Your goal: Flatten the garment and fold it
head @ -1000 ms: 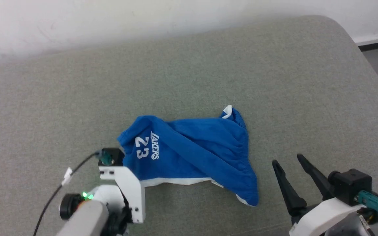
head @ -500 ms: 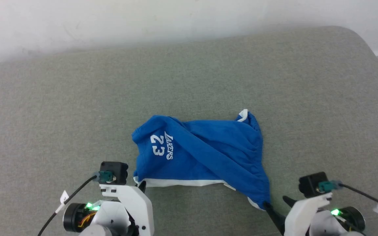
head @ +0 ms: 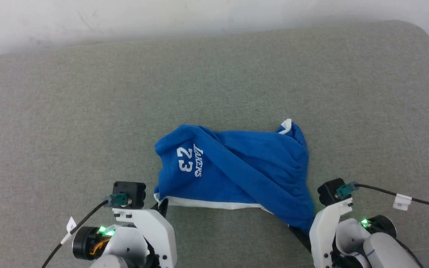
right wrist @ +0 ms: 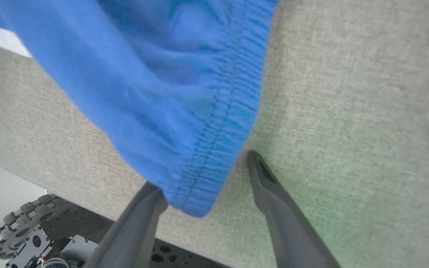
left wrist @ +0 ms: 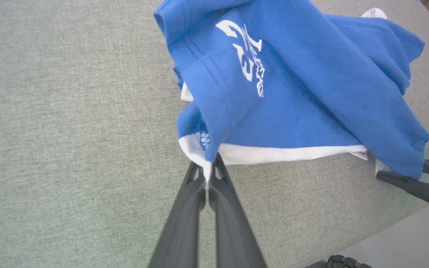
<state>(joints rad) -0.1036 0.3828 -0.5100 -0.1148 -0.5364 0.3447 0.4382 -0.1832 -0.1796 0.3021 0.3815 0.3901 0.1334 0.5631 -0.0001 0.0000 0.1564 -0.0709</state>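
The garment [head: 237, 171], blue shorts with a white "LAKERS 23" print and white trim, lies crumpled on the grey cushion [head: 88, 111]. My left gripper [head: 161, 205] is at its near left corner. In the left wrist view the left gripper [left wrist: 209, 169] is shut on the garment's [left wrist: 304, 85] white trim there, lifting it slightly. My right gripper [head: 299, 230] is at the near right corner, its fingers mostly hidden under the cloth. In the right wrist view the right gripper [right wrist: 205, 175] stands open, with the gathered blue edge of the garment [right wrist: 169, 111] hanging between its fingers.
The cushion's front edge runs just below both grippers, with pale floor [left wrist: 404, 238] beyond it. The robot's wheeled base [right wrist: 13, 223] sits under that edge. A white wall [head: 199, 15] backs the cushion, whose right end curves off near the view's edge.
The head camera has shifted. My right gripper has swung in from the right, still open, to the garment's near right corner. My left gripper keeps its hold on the left corner.
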